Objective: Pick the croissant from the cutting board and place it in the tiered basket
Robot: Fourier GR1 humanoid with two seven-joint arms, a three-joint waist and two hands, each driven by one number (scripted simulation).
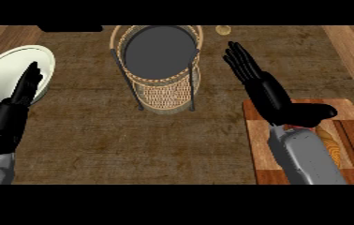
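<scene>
Mostly hidden behind our right forearm, the croissant (pixel 332 149) lies on the cutting board (pixel 259 144) at the counter's right side; only a tan, ridged strip of it shows. Our right hand (pixel 266 93) is above the board's far left corner, fingers straight and spread, thumb out to the side, holding nothing. The tiered basket (pixel 162 64) stands well apart to the left, its dark top tray bare. Our left hand (pixel 24 90) shows at the left edge, fingers straight, overlapping a white plate (pixel 21 60).
</scene>
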